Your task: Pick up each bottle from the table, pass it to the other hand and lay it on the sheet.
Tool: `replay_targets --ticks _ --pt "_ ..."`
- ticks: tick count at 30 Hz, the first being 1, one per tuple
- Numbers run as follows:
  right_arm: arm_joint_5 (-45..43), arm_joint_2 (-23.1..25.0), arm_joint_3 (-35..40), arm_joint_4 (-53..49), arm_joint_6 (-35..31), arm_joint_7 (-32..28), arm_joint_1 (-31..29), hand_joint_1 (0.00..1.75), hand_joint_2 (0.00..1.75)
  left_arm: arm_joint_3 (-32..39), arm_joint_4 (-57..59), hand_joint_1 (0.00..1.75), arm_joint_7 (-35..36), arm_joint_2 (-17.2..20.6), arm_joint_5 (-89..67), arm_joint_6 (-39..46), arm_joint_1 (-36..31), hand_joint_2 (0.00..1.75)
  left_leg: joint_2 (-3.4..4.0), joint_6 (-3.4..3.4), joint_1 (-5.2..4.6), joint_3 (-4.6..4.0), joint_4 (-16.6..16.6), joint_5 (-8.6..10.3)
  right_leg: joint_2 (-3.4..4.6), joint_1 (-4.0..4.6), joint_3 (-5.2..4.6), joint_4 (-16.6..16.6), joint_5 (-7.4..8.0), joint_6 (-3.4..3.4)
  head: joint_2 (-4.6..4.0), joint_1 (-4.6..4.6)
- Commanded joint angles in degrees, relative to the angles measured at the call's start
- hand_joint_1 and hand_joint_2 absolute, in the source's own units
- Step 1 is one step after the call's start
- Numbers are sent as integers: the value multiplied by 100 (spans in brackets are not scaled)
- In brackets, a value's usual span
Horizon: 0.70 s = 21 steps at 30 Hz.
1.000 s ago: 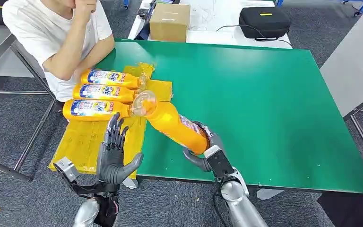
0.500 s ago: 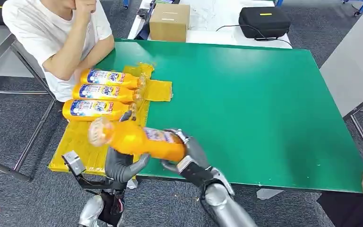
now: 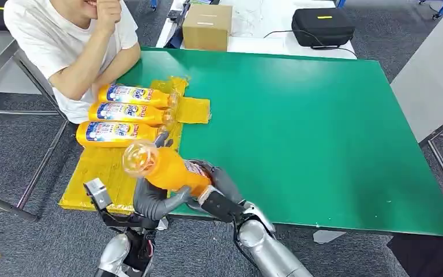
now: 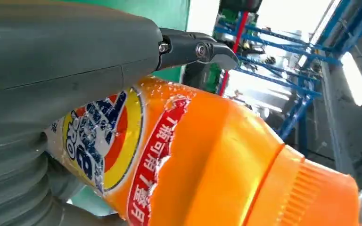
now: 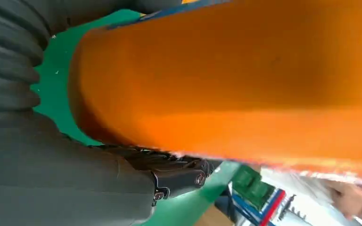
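Note:
An orange detergent bottle (image 3: 167, 168) hangs tilted over the table's near edge, its clear cap end pointing toward the yellow sheet (image 3: 101, 173). My right hand (image 3: 216, 187) grips its base end. My left hand (image 3: 150, 202) is under its middle, thumb spread open beside the body. The left wrist view shows the labelled bottle (image 4: 207, 155) lying against my left hand (image 4: 66, 47), thumb open beside it. In the right wrist view the bottle (image 5: 240, 75) sits in my right hand (image 5: 52, 169). Three more orange bottles (image 3: 126, 112) lie side by side on the sheet.
The green table (image 3: 300, 115) stretches to the right and far side. A person (image 3: 75, 46) sits at its far left corner, elbow by the sheet. Behind the table are a cardboard box (image 3: 206, 26) and a black case (image 3: 322, 26).
My right hand has swung the bottle leftward from the table's middle to above my left hand. The left hand, still spread, is now under the bottle.

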Motion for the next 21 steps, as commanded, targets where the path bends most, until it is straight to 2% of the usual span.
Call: replay_targets --ticks 1,2,3,4,8,9,12,13,21 --pt "-39 246 468 727 106 142 -461 175 175 -12 556 175 105 44 10 403 -353 175 7 -6 1 23 -4 -8 7 2 19 -1 -7 -8 0 0" --pt "-64 255 468 754 100 153 -465 175 175 13 553 175 142 42 140 317 -351 175 9 -9 5 39 -2 -15 9 6 35 -2 -12 -12 0 0" --pt "-123 280 437 802 66 175 -464 40 175 42 546 175 253 44 302 226 -339 175 2 -5 1 19 -4 -5 1 2 17 -3 -6 -6 0 0" --pt "-133 288 428 808 46 174 -461 17 175 43 539 175 263 50 316 219 -335 175 4 -7 3 37 -2 -14 3 4 34 -1 -13 -10 0 0" --pt "-133 288 428 808 46 174 -461 17 175 43 539 175 263 50 316 219 -335 175 0 -5 2 20 -3 -6 0 2 19 -3 -7 -7 0 0" --pt "-154 297 407 809 16 163 -453 0 175 38 534 175 274 54 326 215 -322 175 -1 -7 6 29 -1 -12 -2 6 29 -2 -12 -11 0 0" --pt "-142 310 445 830 -202 94 -479 0 175 -37 622 175 425 81 396 269 -359 175 1 -6 0 22 -5 -7 0 0 20 -3 -8 -8 0 0" --pt "-115 302 474 827 -239 85 -495 0 0 -42 643 175 433 82 400 290 -372 175 4 -8 3 30 -4 -11 4 3 28 -2 -11 -10 0 0" --pt "-54 224 424 695 -761 -69 -407 0 0 83 658 175 307 182 187 857 -496 175 -6 -8 5 35 -4 -11 -6 5 34 -4 -14 -11 0 -2"
